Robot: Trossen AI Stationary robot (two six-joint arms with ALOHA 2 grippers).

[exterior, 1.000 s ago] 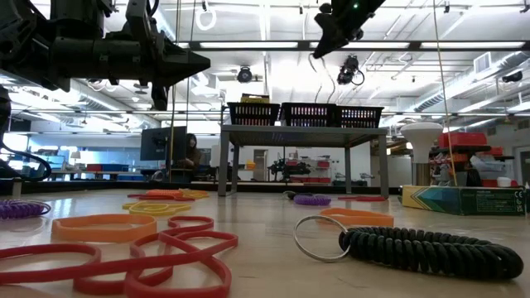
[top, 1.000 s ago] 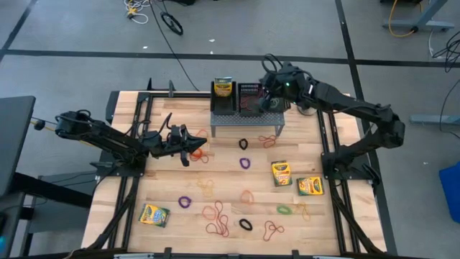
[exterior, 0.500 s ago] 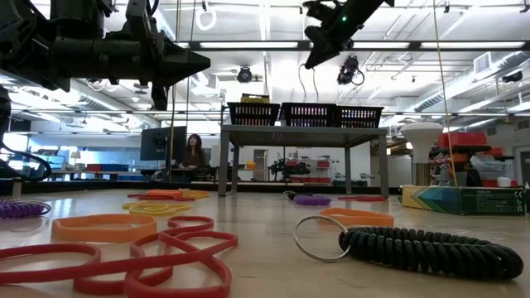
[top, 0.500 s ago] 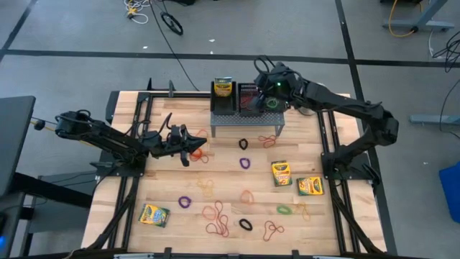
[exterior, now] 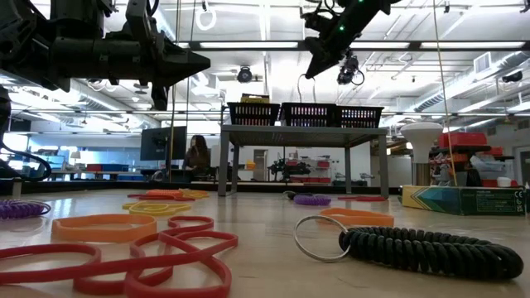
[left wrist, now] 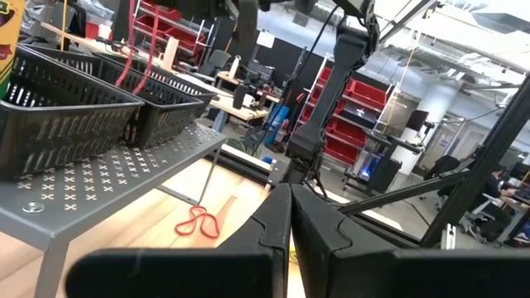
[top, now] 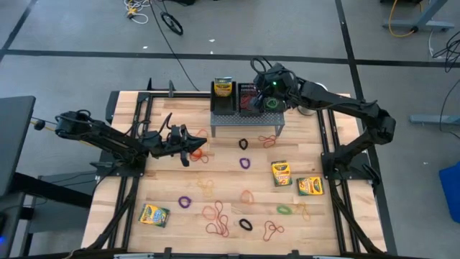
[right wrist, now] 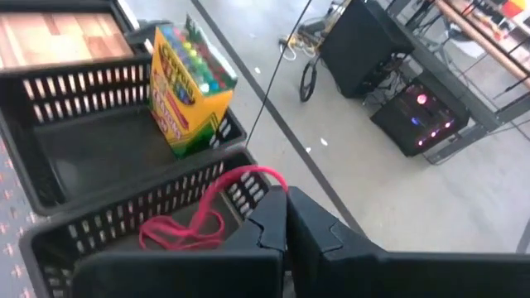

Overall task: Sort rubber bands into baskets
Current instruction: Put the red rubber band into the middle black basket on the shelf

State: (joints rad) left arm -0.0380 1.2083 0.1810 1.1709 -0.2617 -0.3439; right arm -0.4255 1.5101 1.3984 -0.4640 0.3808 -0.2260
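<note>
High view gives me the whole worktop [top: 230, 155], wooden, with both arms over it. At its far edge the grey perforated stand [top: 244, 121] carries the baskets [top: 249, 99], but the right arm covers the right-hand bin there, so I count three only in the low view. The first basket holds a crayon box [top: 223, 88] standing upright; the right wrist view shows it clearly. More crayon boxes lie on the wood: two at the right [top: 280, 173] and one near the front left [top: 154, 215].

The right gripper [top: 257, 85] hangs over the middle basket. From above I cannot make out its jaws; the right wrist view shows them together, pinching a red rubber band [right wrist: 203, 217] that loops down into the basket beneath. In the low view that band is only a thin line under the gripper [exterior: 315, 62].

The left gripper [top: 195, 148] hovers over the left half of the worktop, jaws together in the left wrist view; I cannot tell whether they hold anything.

The other rubber bands [top: 218, 216] lie scattered across the wood, mostly in the front half. Their colours blur from above; the low view shows red and orange ones [exterior: 161, 248] up close, plus a black coiled band [exterior: 426, 248] with a ring.
</note>
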